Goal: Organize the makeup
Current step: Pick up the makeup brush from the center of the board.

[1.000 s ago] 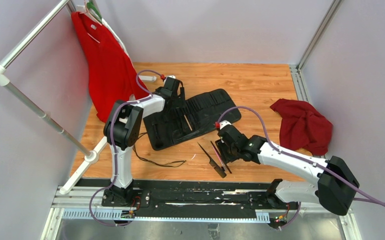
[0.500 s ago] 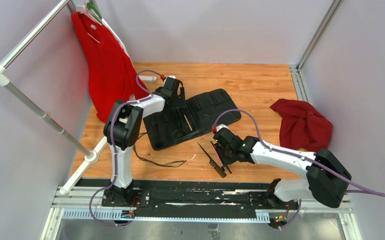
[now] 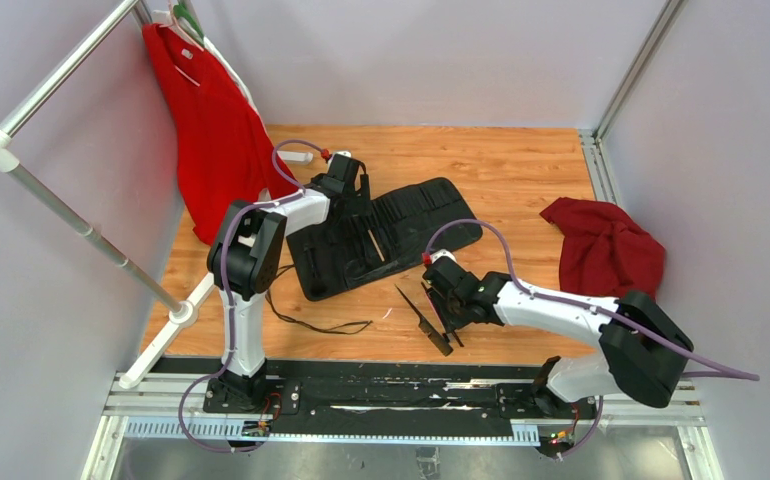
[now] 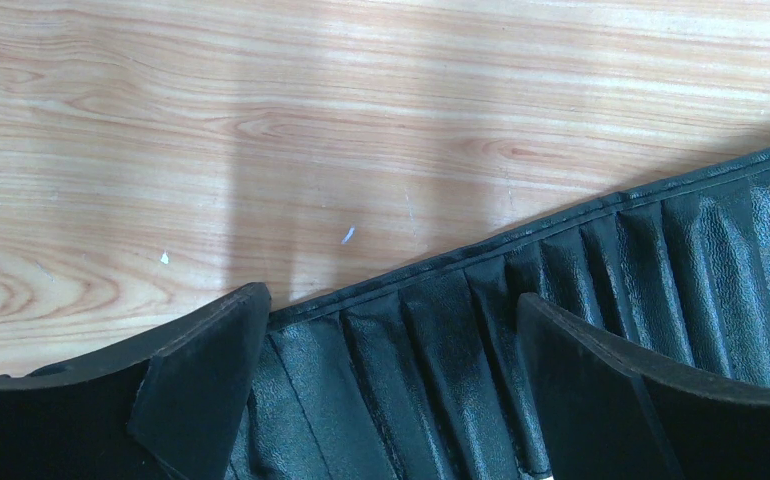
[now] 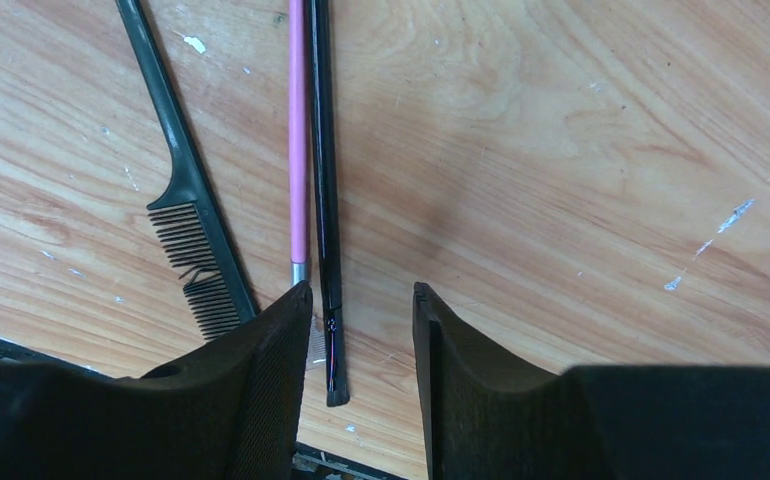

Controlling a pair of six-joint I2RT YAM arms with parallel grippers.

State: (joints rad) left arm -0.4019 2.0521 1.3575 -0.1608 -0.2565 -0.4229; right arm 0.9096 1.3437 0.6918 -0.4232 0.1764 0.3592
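— Where's my left gripper (image 4: 391, 305)?
— I see it spread wide and empty, over the case (image 4: 661, 260) edge at the bottom of its wrist view.
— And the makeup?
— In my right wrist view, left of centre, flat on the table (image 5: 581, 180): comb (image 5: 196, 240), pink brush (image 5: 297, 150), black stick (image 5: 323, 150) just beside it. My right gripper (image 5: 361, 295) is unclenched, straddling the stick's lower end.

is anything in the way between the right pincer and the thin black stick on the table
Nothing visible. The right pincer is open right over the thin black stick, whose end lies between its fingers. The pink-handled brush lies tight alongside, its ferrule running under one finger, so it may get pinched too.
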